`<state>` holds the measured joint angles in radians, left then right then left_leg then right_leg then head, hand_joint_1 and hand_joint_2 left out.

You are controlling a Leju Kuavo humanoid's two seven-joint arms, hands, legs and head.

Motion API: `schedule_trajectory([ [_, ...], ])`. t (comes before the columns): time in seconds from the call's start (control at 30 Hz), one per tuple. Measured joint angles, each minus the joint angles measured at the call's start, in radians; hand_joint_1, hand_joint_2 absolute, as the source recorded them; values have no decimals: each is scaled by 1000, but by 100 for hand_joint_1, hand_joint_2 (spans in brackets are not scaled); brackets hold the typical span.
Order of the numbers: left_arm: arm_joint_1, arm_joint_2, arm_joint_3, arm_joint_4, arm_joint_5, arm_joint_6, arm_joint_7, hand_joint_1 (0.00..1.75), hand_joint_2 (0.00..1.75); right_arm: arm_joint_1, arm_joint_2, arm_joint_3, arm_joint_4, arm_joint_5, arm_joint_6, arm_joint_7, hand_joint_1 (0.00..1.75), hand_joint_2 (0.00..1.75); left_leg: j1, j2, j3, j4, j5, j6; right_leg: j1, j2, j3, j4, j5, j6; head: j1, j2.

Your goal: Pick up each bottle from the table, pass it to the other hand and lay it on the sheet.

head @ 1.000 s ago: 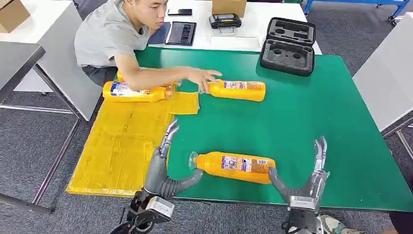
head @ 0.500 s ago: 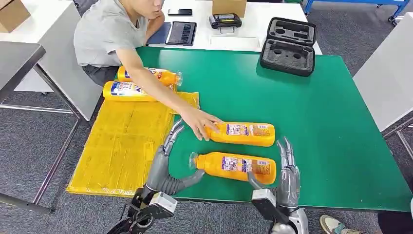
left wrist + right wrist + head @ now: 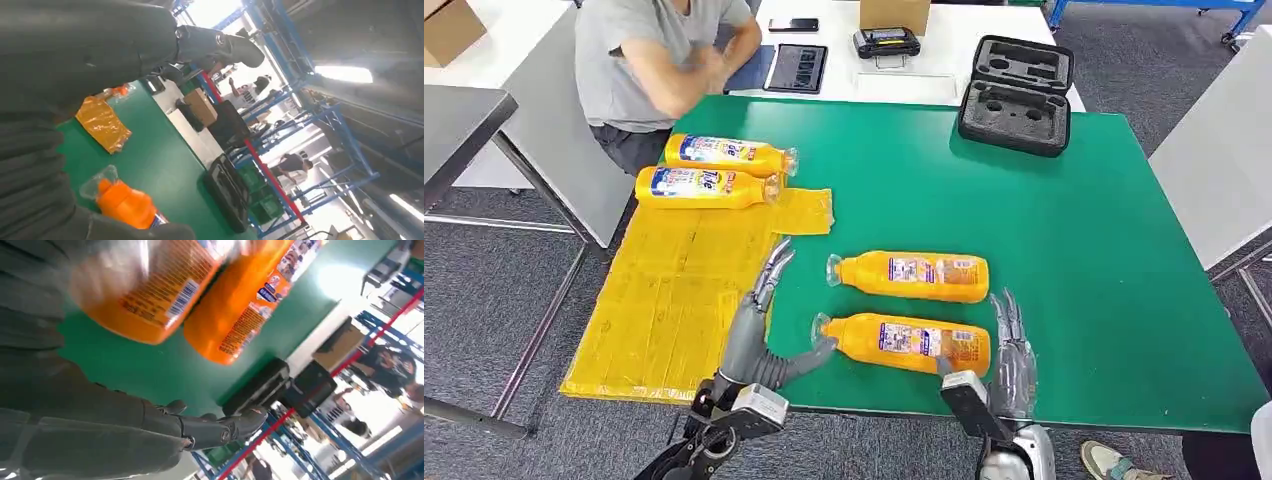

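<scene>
- On the green-topped desk (image 3: 1064,230), near its front edge: an orange plastic bottle with a clear cap (image 3: 904,342), lying on its side, cap pointing toward the yellow sheet (image 3: 674,290).
- Just behind it and parallel, not touching as far as can be told: a second orange plastic bottle (image 3: 911,275), likewise on its side with the cap toward the sheet.
- Spread over the desk's left part, one corner hanging past the edge: the yellow crinkled sheet, two more orange bottles with blue-and-white labels (image 3: 709,187) (image 3: 729,154) lying side by side at its far end.
- Left hand (image 3: 762,330) released, fingers stretched out over the sheet's edge, thumb reaching toward the cap of the near bottle; touching or not, cannot tell.
- Right hand (image 3: 1004,365) unclenched at the base end of the near bottle, fingers straight and apart beside the bottle's bottom, nothing grasped; in the right wrist view, both bottle bases (image 3: 150,287) (image 3: 245,315) close before the palm.
- At the desk's far right corner: a black moulded foam case (image 3: 1016,92), lid open.
- Behind the far left corner: a seated person in a grey shirt (image 3: 639,60), arms drawn in.
- On the white table beyond: a dark tablet (image 3: 796,67), a phone (image 3: 792,25), a small black device (image 3: 885,42).
</scene>
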<state>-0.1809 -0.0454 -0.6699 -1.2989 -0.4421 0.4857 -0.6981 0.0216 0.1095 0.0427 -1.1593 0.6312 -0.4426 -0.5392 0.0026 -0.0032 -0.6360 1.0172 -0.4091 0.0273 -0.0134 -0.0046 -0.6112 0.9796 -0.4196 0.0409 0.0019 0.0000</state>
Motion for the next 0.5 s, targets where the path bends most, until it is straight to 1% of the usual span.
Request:
schedule_trajectory([
  [0.17,-6,-5,2,6,-17,-5,0,0,175,-12,-7,-1,28,46,32,28,0,175,0,0,0,0,0,0,0,0,0,0,0,0,0,0],
  [0.5,-5,-9,5,6,-44,-15,0,0,175,-24,-10,0,40,87,120,7,0,175,0,0,0,0,0,0,0,0,0,0,0,0,0,0],
])
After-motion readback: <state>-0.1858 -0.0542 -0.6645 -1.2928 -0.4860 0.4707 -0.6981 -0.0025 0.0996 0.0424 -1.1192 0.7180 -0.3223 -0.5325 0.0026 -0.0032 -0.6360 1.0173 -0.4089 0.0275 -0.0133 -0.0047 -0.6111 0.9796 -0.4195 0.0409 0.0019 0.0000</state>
